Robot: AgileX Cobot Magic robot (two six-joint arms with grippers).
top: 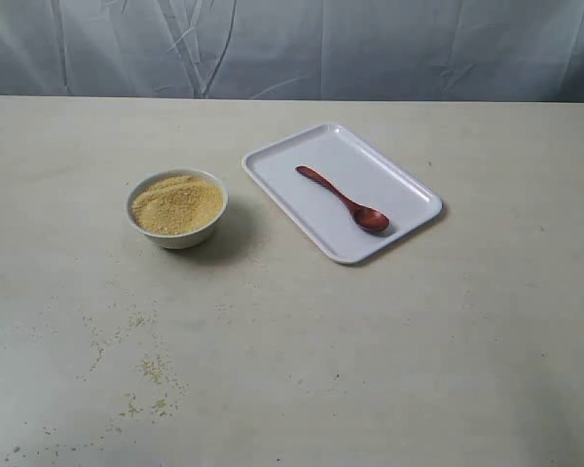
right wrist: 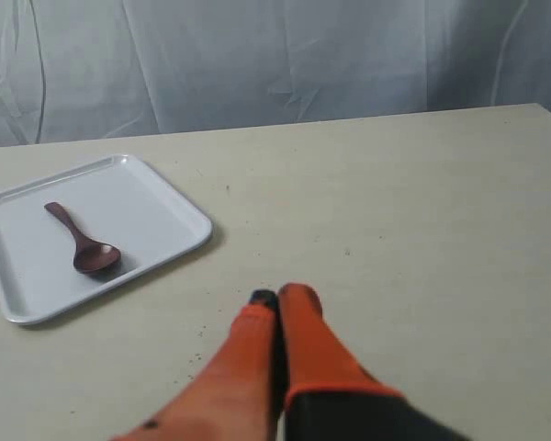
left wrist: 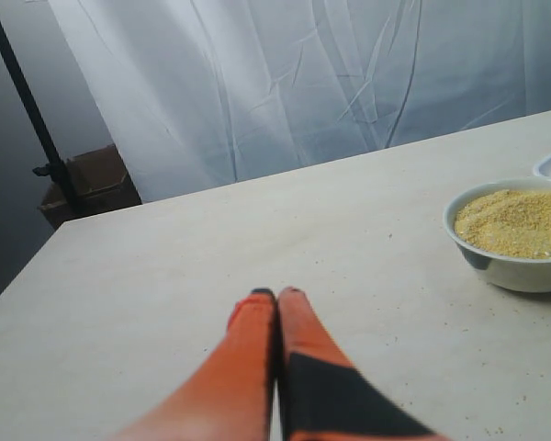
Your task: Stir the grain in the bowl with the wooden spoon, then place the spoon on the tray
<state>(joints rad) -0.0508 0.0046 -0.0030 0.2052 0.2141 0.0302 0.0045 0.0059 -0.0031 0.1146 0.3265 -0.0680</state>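
You're looking at the dark reddish-brown glossy wooden spoon (top: 343, 198) lying flat inside the white rectangular plastic tray (top: 273, 163). Its scoop is pointing toward the near corner and its slim handle is lying free, so it looks easy to pinch from above. Just beside the tray, not touching it, the small round white ceramic bowl (top: 175, 236) is sitting upright on the pale bench (top: 389, 341). The fine yellow-tan grain (top: 176, 203) is mounding inside it, close enough for a short carry between the two. Loose greenish-yellow specks (top: 153, 368) are dotting the bench nearer the camera. Neither arm is showing in the exterior view; you're keeping both pulled back. Your left pincer (left wrist: 276, 294) is held well up over bare bench, clenched on nothing, with the bowl well apart from it. Your right pincer (right wrist: 277, 296) is likewise clenched and empty, with the tray and spoon well apart from it. Whether the stirring is done or not yet begun, I can't tell from here.
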